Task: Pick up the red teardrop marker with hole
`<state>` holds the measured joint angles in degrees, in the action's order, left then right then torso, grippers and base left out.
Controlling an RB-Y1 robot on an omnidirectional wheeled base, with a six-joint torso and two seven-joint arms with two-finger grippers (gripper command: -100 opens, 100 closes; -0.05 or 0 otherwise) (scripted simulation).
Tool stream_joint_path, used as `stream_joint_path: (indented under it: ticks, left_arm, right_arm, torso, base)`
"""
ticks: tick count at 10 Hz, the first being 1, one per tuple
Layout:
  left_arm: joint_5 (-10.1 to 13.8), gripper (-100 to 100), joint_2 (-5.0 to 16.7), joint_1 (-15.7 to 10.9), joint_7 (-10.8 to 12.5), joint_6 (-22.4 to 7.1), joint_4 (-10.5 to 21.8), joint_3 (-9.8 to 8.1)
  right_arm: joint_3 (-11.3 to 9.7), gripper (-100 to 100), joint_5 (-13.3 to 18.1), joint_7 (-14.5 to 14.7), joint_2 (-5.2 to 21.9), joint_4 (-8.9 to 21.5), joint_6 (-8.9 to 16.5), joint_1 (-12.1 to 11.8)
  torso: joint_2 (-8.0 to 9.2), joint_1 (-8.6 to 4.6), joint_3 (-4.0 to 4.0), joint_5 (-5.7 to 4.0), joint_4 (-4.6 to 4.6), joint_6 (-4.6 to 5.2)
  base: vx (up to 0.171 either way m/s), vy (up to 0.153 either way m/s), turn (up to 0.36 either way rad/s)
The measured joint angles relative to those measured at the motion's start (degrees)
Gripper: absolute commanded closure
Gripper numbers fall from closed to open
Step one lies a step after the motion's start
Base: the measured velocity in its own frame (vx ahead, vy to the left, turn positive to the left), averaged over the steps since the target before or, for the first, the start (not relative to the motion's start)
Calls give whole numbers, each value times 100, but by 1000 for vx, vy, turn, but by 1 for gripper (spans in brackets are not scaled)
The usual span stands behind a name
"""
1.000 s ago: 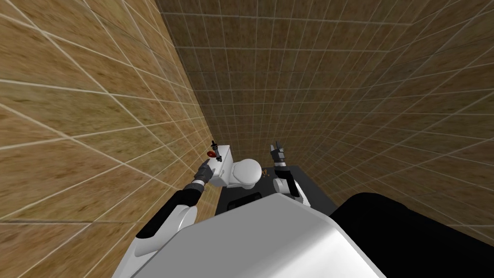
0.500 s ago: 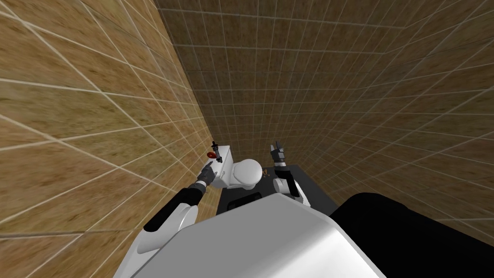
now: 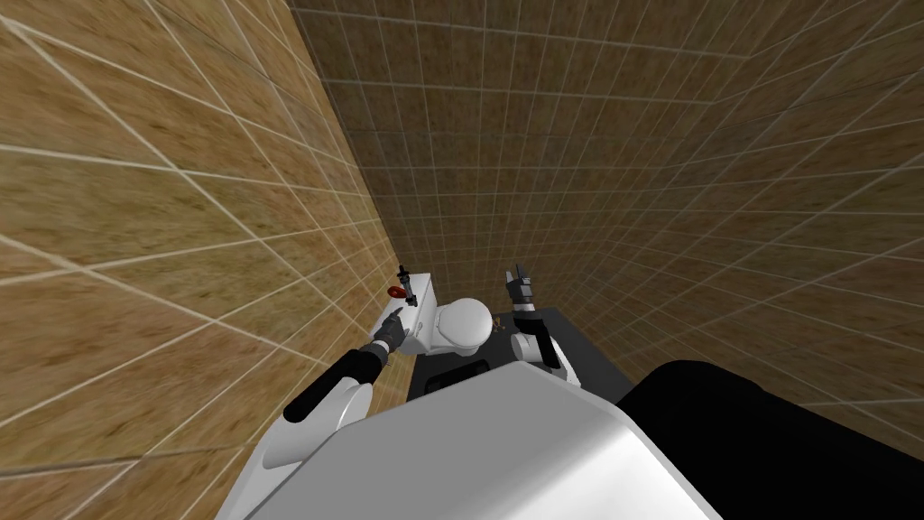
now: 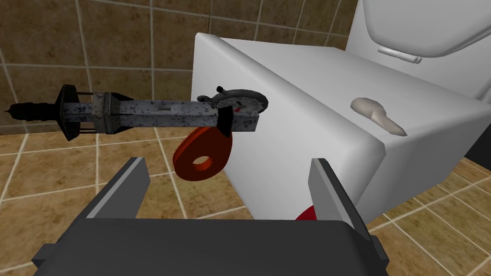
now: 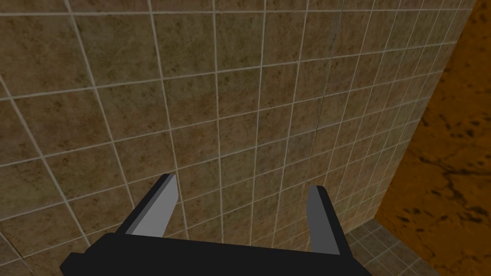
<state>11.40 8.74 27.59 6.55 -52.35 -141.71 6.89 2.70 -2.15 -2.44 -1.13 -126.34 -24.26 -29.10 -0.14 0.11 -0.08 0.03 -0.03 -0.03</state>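
Note:
The red teardrop marker with hole [image 4: 204, 155] hangs off the edge of the white toilet tank [image 4: 307, 120], tucked under a long grey speckled tool [image 4: 158, 115] with a round dial. My left gripper [image 4: 227, 189] is open just short of the marker, which lies ahead between the fingers and nearer the left one [image 4: 127, 184]. In the head view the marker [image 3: 395, 292] is a small red spot by the tank [image 3: 422, 302], with my left gripper [image 3: 394, 318] just below it. My right gripper [image 3: 519, 280] is raised and open beyond the toilet bowl.
The toilet bowl with its shut lid [image 3: 462, 323] stands right of the tank. A flush handle [image 4: 379, 115] sits on the tank's side. A small red patch [image 4: 307, 214] peeks out by my right finger. Brown tiled walls close in at left and behind.
My left arm has moved a little back and right, bringing its gripper no closer to the marker. The right arm has not moved.

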Motion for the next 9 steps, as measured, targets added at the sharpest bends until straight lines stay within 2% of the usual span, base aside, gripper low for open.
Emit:
stream_joint_path:
  ticks: [9]
  left_arm:
    - [-85, -100, 230, -89, 250, -1370, -37, 211]
  right_arm:
    - [0, 0, 0, 0, 0, 0, 0, 0]
  torso:
    - [-6, 11, -4, 2, -1, 0]
  base:
    - [41, 55, -30]
